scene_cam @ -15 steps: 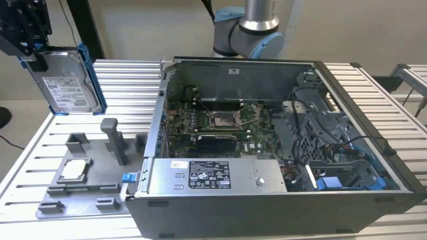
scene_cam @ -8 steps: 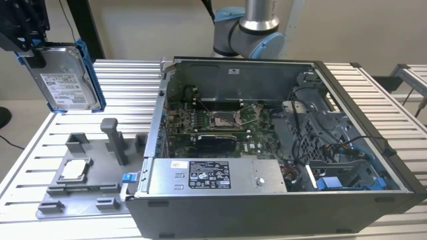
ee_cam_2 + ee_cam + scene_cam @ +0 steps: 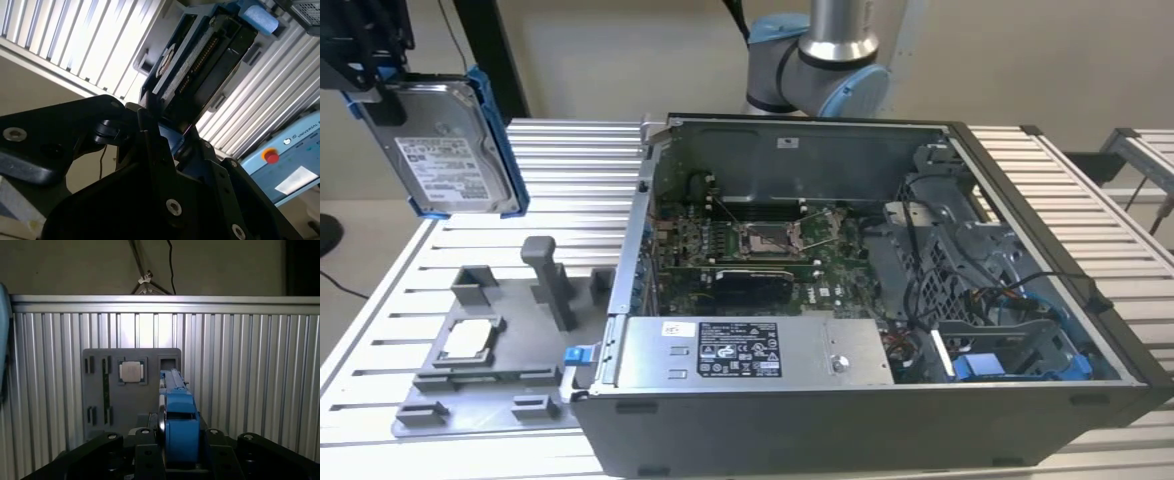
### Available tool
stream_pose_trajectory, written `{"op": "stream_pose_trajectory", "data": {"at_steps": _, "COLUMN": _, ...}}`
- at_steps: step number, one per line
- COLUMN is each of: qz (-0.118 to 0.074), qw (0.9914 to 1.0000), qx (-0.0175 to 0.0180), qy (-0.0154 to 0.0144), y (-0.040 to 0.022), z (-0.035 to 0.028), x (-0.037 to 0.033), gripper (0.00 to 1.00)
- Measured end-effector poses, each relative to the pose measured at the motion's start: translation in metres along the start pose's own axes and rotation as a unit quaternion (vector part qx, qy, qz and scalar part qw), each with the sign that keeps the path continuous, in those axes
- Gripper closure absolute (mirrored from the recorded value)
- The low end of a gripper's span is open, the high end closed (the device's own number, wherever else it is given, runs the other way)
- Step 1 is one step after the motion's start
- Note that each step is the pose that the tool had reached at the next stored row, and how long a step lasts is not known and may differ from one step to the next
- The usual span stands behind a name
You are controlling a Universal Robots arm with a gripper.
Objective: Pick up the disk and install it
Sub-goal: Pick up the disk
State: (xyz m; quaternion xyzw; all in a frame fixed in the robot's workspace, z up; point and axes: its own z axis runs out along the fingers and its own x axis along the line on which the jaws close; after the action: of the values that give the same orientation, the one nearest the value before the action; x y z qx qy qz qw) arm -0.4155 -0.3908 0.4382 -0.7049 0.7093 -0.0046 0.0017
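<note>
**DISK IN GRASP, HELD CLEAR OF THE CASE**

The fingers (image 3: 148,442) are closed on the disk (image 3: 443,150), clamping its blue carrier frame from both sides. In the first wrist view the grip looks centred. The disk hangs on edge, label outward, above the counter (image 3: 574,170) and the grey tray (image 3: 480,370), at the exterior view's left and well apart from the open computer case (image 3: 881,300).

Judgement: the carry is the step in hand. It calls for a firm clamp, height enough to pass the case wall, a path clear of the cables (image 3: 987,280), and the carrier squared to the blue-fitted bay (image 3: 1007,355).
</note>
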Motion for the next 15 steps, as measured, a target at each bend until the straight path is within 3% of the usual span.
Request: {"op": "stream_pose_trajectory", "data": {"at_steps": 15, "qz": 0.0, "qw": 1.0, "qx": 0.0, "qy": 0.0, "y": -0.0002, "z": -0.0212, "x": 0.0001, "gripper": 1.0}}
